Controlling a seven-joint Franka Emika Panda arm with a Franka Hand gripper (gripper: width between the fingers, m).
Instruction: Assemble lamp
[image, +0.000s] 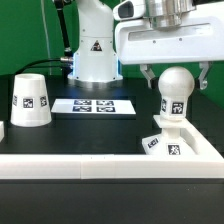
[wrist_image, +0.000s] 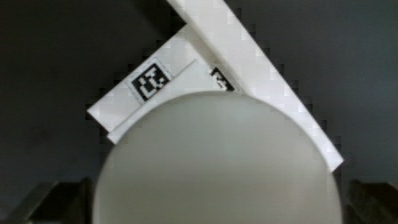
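- Where the exterior view begins at its left, the shade stands wide end down on the dark table. Its tag faces the camera, and it is well apart from the other lamp parts.
- Right of the shade and a little farther back, the marker board lies flat. The arm's white pedestal stands behind it.
- Further right, the base sits in the near right corner. It is close against the white wall that runs along the near edge and up the right side. Two tags show on its near edges.
- On the base the bulb stands upright, stem down and ball head up, with a tag on the stem. Whether the stem is seated fully in the base cannot be told.
- Over the bulb hangs the gripper, its fingers spread apart. One finger is on each side of the ball head, level with it, with a gap showing on both sides. They grip nothing.
- From the wrist view, the bulb's blurred head fills most of the picture. Beyond it show the base, two of its tags, and a strip of the wall.
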